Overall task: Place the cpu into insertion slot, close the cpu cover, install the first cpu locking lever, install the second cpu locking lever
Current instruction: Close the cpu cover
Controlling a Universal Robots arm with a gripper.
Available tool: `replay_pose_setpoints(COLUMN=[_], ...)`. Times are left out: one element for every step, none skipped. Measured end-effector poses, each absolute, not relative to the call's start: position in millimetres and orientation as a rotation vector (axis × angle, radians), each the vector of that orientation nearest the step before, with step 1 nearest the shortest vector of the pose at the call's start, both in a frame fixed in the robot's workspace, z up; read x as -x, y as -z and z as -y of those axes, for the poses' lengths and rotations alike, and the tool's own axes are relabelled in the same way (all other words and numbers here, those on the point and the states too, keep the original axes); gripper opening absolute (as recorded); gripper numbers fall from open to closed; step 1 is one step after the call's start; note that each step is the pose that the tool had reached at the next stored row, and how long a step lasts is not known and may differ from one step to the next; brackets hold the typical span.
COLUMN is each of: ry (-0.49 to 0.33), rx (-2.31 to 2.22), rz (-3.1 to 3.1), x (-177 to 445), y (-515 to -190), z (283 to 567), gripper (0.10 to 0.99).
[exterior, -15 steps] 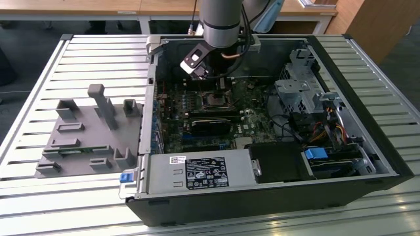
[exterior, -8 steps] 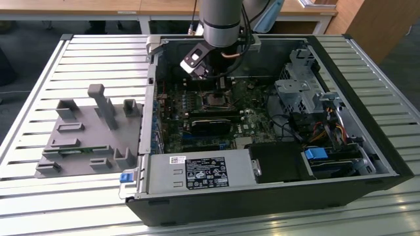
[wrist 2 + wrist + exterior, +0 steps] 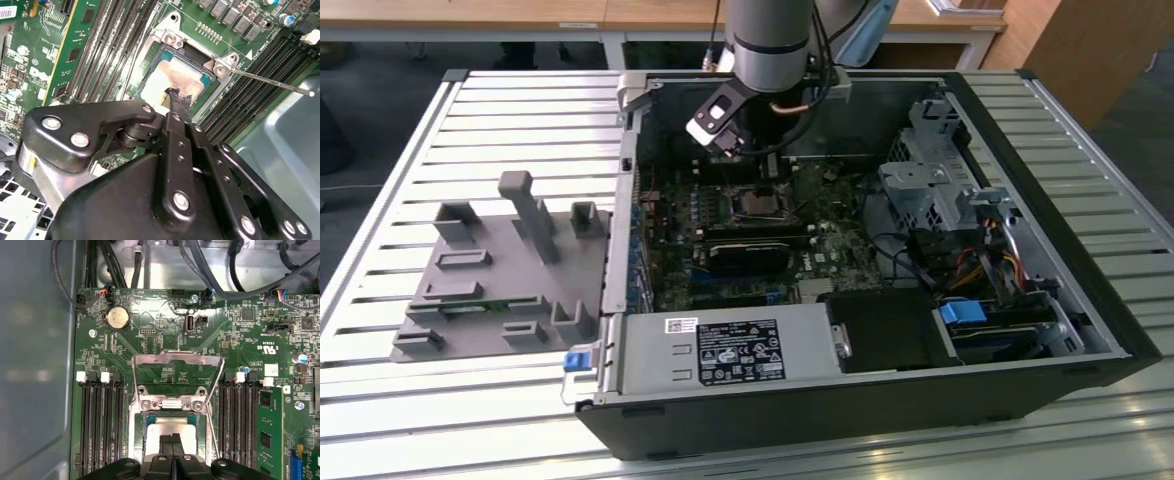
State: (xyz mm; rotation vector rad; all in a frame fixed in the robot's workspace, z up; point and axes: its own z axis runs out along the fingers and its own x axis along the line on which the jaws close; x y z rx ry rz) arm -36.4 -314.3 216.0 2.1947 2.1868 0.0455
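The cpu, a silver square smeared with pale paste, lies flat in the insertion slot on the green board. In the first wrist view, the cpu sits in the insertion slot, and the cpu cover stands flipped open beyond it. My gripper is shut, its black tips together just over the chip's middle with nothing between them; whether they touch it I cannot tell. In the first wrist view, the gripper is over the chip. A thin locking lever sticks out free beside the socket. In the exterior view, the gripper hangs over the slot.
Long black memory slots flank the socket on both sides. A coin battery and cables lie beyond the cover. The case holds a power supply and a drive cage. A grey fixture plate lies at the exterior view's left.
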Motion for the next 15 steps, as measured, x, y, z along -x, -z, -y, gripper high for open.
replay_pose_setpoints(ry=[-0.046,-0.046,-0.046,-0.046,-0.046,-0.046,-0.046,-0.046,-0.046,-0.046,-0.046,-0.046,-0.046,-0.046,-0.046], rx=[-2.195,-2.195,-2.195,-2.195,-2.195,-2.195,-2.195,-2.195,-2.195,-2.195,-2.195,-2.195,-2.195,-2.195,-2.195], rz=[-2.187,-2.187,-2.187,-2.187,-2.187,-2.187,-2.187,-2.187,-2.187,-2.187,-2.187,-2.187,-2.187,-2.187,-2.187], x=[36.3,36.4,36.4,36.4,36.4,36.4,36.4,36.4,36.3,36.3,36.4,36.4,36.3,36.4,36.4], y=[-216.2,-216.5,-217.1,-217.7,-218.2,-218.8,-219.4,-220.0,-220.5,-221.0,-221.5,-222.1,-222.6,-223.1,-223.7], z=[314.2,314.2,314.3,314.3,314.3,314.3,314.3,314.3,314.3,314.3,314.3,314.3,314.3,314.3,314.3], gripper=[0.106,0.106,0.106,0.106,0.106,0.106,0.106,0.106,0.106,0.106,0.106,0.106,0.106,0.106,0.106])
